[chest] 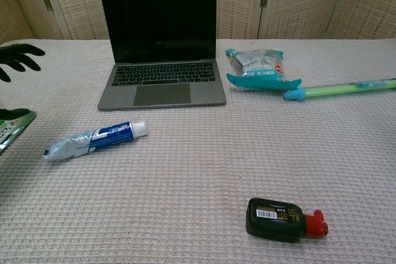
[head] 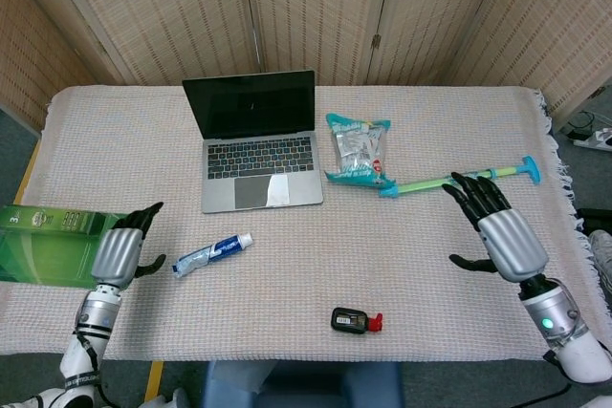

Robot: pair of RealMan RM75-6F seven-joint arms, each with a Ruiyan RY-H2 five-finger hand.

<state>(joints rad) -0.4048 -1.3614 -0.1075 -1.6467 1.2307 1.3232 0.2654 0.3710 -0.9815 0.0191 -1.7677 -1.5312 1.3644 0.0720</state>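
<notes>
Left hand [head: 120,253] and right hand [head: 504,236], both empty, fingers spread.

We find both views evenly and brightly lit from overhead, with diffuse light. Shadows are soft and short: a faint one lies under the toothpaste tube [chest: 96,140] and beside the small bottle [chest: 283,220]. The laptop [head: 256,140] screen shows dark, its trackpad catching a pale sheen. Focus is sharp throughout; the head view bows slightly at its edges.
</notes>
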